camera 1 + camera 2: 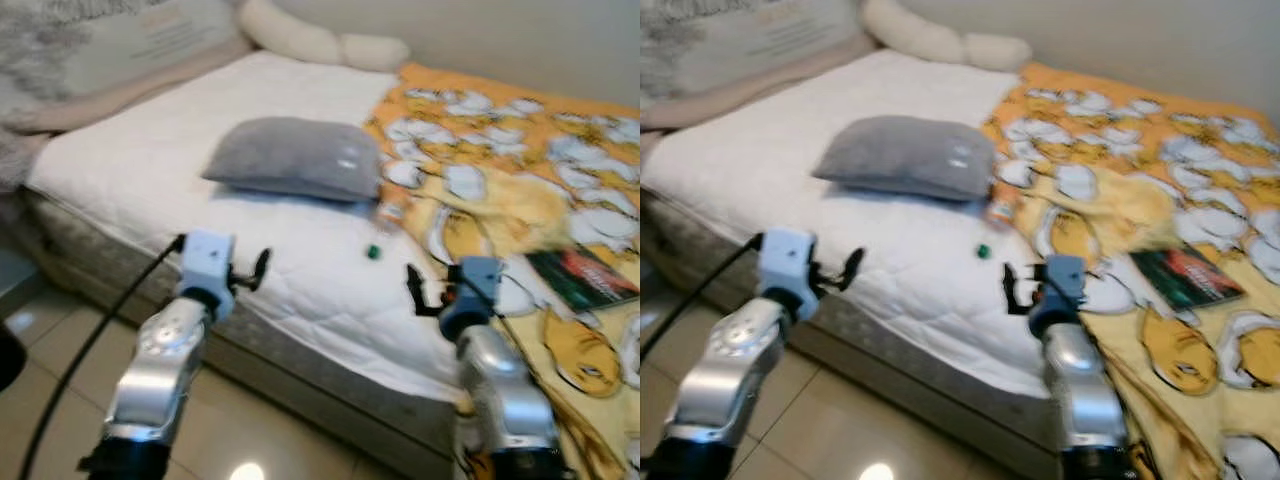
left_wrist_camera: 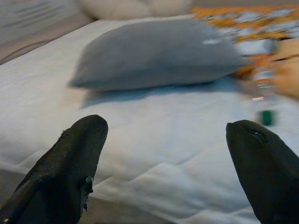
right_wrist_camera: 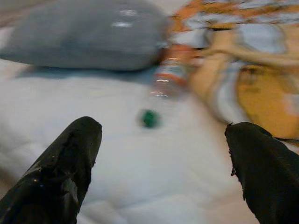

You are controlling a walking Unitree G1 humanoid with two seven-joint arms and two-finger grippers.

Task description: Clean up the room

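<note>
A grey pillow (image 1: 295, 157) lies on the white mattress (image 1: 150, 160). A clear plastic bottle (image 1: 388, 213) with a green cap (image 1: 373, 252) lies just right of the pillow, at the edge of the yellow patterned blanket (image 1: 500, 150). A dark book (image 1: 583, 277) rests on the blanket at the right. My left gripper (image 1: 255, 270) is open, held above the bed's near edge in front of the pillow. My right gripper (image 1: 415, 288) is open, near the bed's edge, a little short of the bottle (image 3: 168, 77).
Cream pillows (image 1: 320, 40) lie at the bed's head by the wall. A grey fuzzy cover (image 1: 20, 120) hangs at the far left. Tiled floor (image 1: 60, 350) runs along the bed's near side. A black cable (image 1: 100, 340) trails from my left arm.
</note>
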